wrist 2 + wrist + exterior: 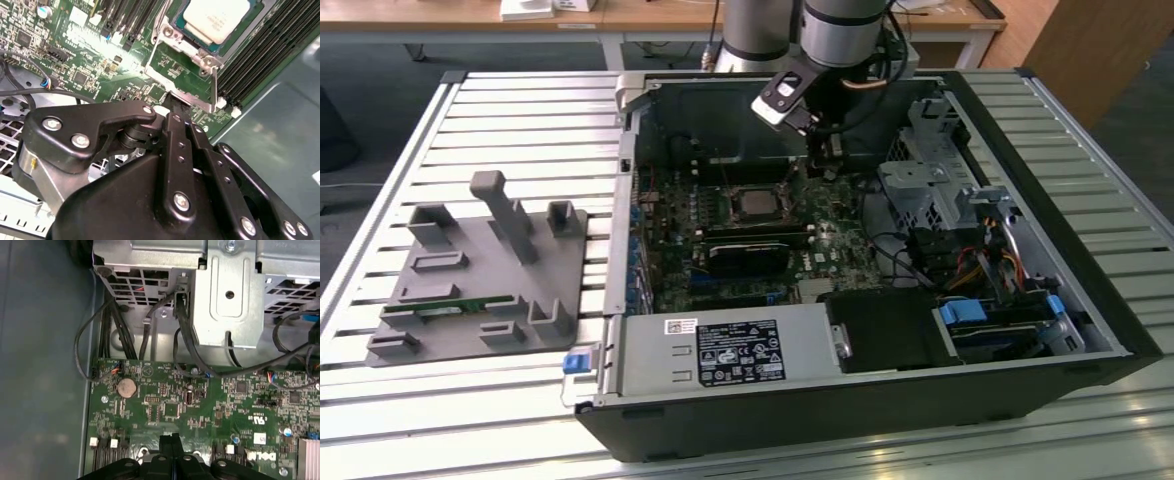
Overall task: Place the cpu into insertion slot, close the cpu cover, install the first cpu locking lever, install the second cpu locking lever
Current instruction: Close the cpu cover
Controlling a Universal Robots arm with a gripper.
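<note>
Sitting flat in the slot (731,205), the cpu (216,17) shows its dull metal top upward, near the middle of the board (200,405) inside the open case (854,425). It is square, so I can name no long axis. Its edges run parallel to the slot's rim and, in the exterior view, roughly parallel to the case walls. The cover (186,48) looks to lie down around it (I cannot swear it is fully flat). A thin lever (215,87) runs just beside one edge of the cover. My jaws are pressed together with nothing between them, low over the board near the cover's corner and apart from the cpu. I judge that placing is done and the cover is probably shut, so the lever steps are in hand. That work calls for the closed tips to bear squarely on the thin rod without slipping onto the board's small parts. The case rests on a slatted desk (494,110).
</note>
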